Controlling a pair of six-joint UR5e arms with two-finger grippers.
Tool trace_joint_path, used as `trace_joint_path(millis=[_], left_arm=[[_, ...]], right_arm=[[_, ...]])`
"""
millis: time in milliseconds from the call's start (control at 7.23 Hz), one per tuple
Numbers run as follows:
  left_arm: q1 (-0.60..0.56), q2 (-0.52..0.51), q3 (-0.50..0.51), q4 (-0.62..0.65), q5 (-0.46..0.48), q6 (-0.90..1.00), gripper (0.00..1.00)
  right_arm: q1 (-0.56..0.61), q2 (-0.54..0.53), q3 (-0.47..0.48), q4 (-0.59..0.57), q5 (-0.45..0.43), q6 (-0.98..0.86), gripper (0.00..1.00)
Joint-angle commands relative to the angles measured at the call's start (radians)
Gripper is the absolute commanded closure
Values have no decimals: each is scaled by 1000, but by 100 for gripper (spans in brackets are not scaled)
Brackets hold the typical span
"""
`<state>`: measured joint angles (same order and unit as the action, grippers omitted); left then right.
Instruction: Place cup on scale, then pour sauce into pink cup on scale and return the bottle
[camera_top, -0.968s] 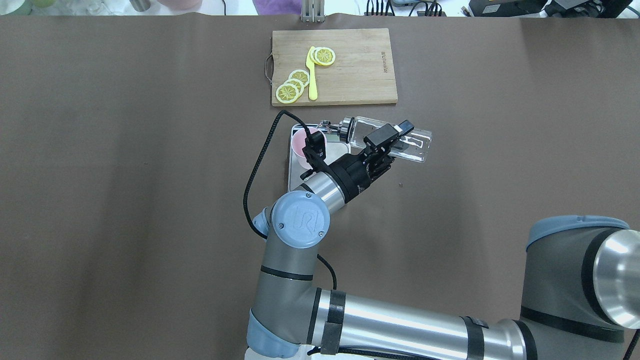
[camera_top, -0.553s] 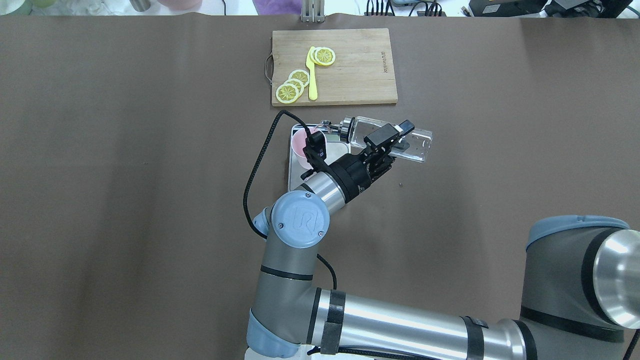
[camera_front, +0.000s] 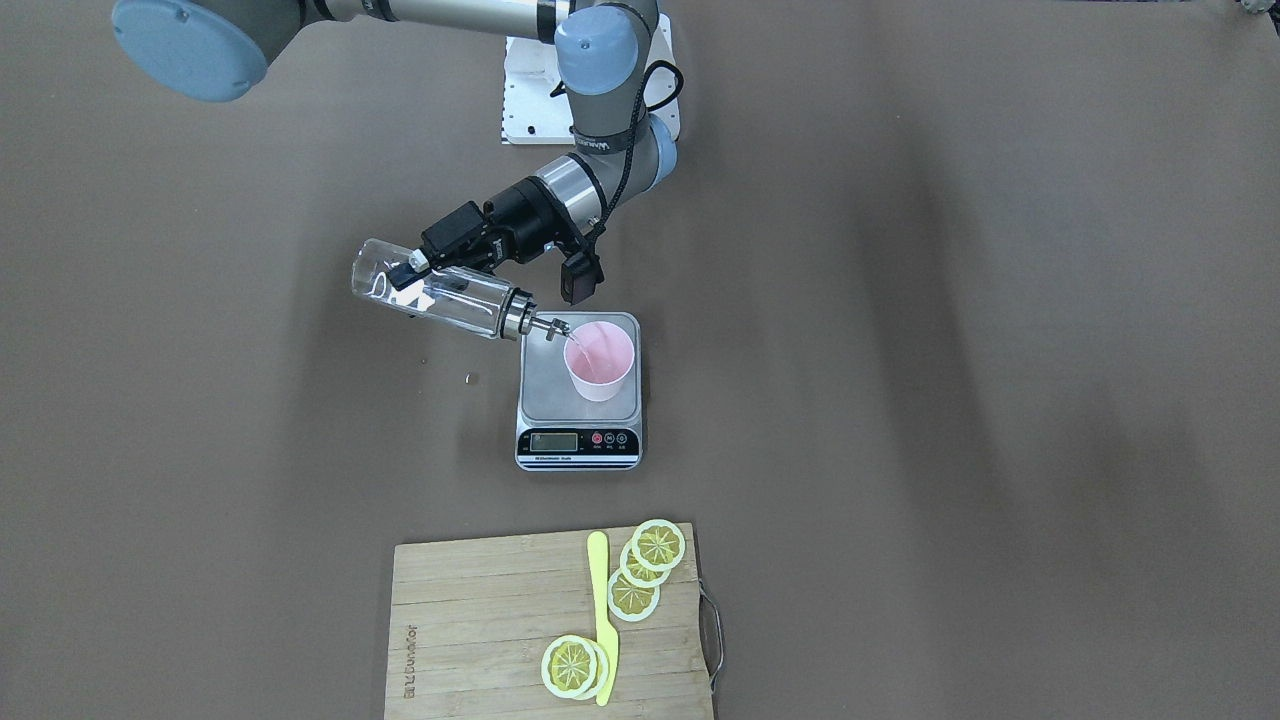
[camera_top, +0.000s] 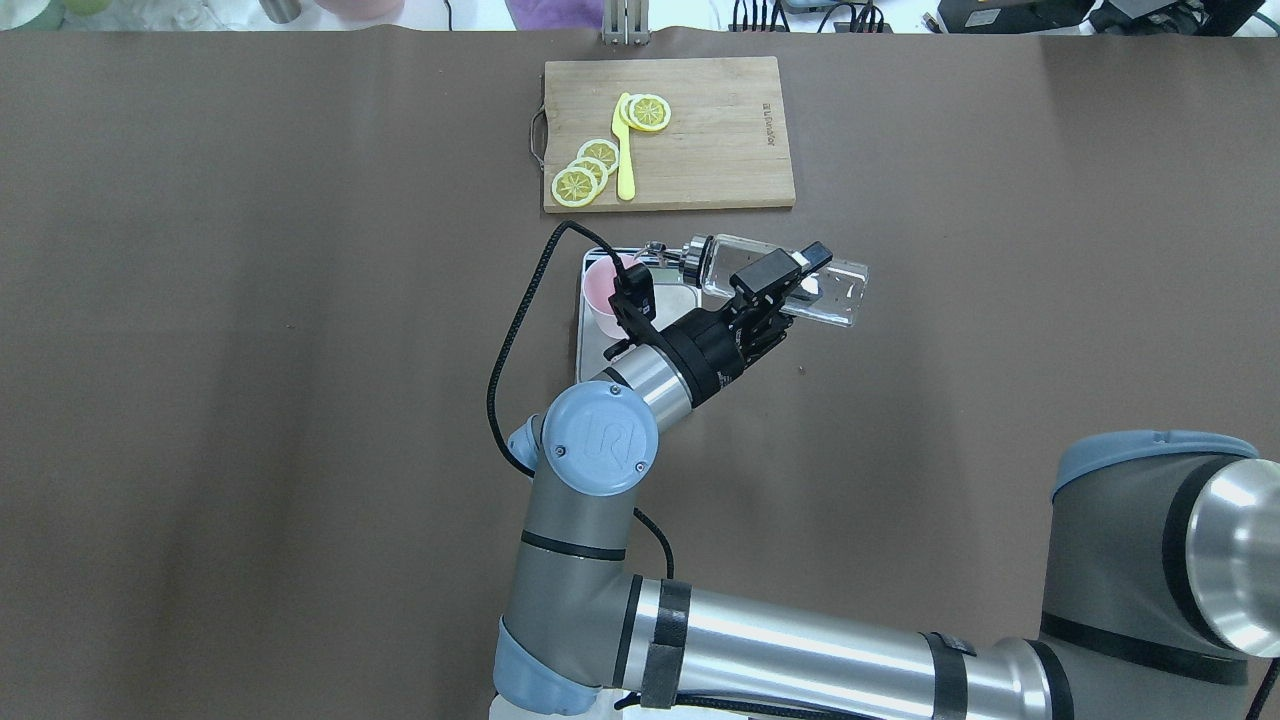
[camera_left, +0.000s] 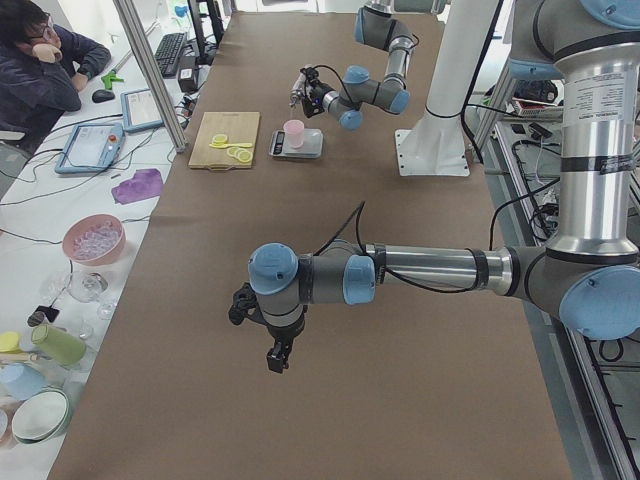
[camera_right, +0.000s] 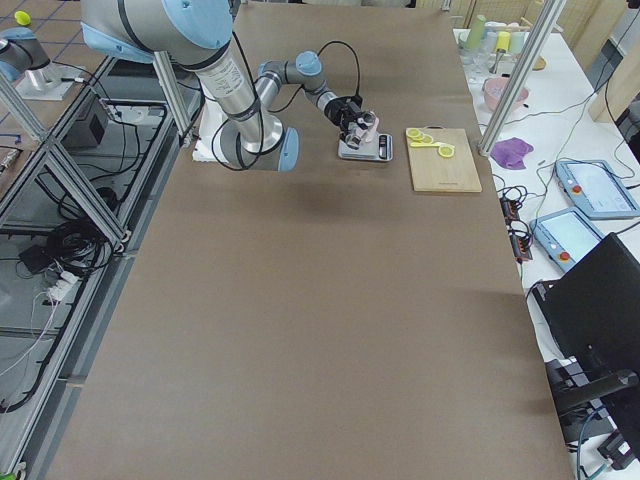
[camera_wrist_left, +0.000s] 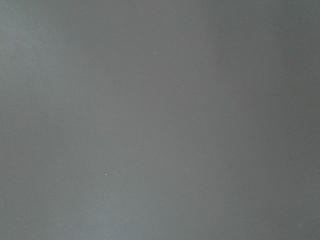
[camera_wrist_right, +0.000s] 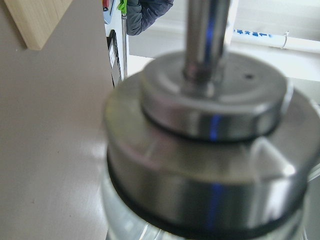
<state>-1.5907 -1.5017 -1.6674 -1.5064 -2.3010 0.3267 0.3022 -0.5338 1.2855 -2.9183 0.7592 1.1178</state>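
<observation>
cup (camera_front: 598, 362): pink one, standing upright on the scale's steel top, toward its upper right corner, a bit left of centre in the front view
scale (camera_front: 578, 440): flat on the tabletop (camera_front: 950, 350), display strip facing the bottom of the front view
bottle (camera_front: 440, 297): tipped over almost flat, up in the air left of the scale, spout (camera_front: 545, 326) right at the cup's rim
sauce (camera_front: 572, 342): looks like a thin clear stream going from the spout into the cup, hard to be sure tbh
right fingers (camera_top: 762, 270): clamped on the bottle's glass body around the middle, arm coming in from the top of the front view
right wrist view: basically just the blurry silver cap filling the frame
left fingers (camera_left: 240, 303): high over bare tabletop, well away from everything, only in the left side view, can't tell if they're wide or narrow
cutting board (camera_front: 480, 620): bottom centre of the front view, apart from the scale, with lemon slices (camera_front: 658, 545) and a yellow knife (camera_front: 600, 610) on it
</observation>
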Motion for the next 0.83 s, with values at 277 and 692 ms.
trace_joint_path(millis=[277,692], left_arm=[[0,1,0,0,-2,0,2],[0,0,0,0,-2,0,2]], right_arm=[[0,0,0,1,0,2,100],[3,9,11,14,0,49,100]])
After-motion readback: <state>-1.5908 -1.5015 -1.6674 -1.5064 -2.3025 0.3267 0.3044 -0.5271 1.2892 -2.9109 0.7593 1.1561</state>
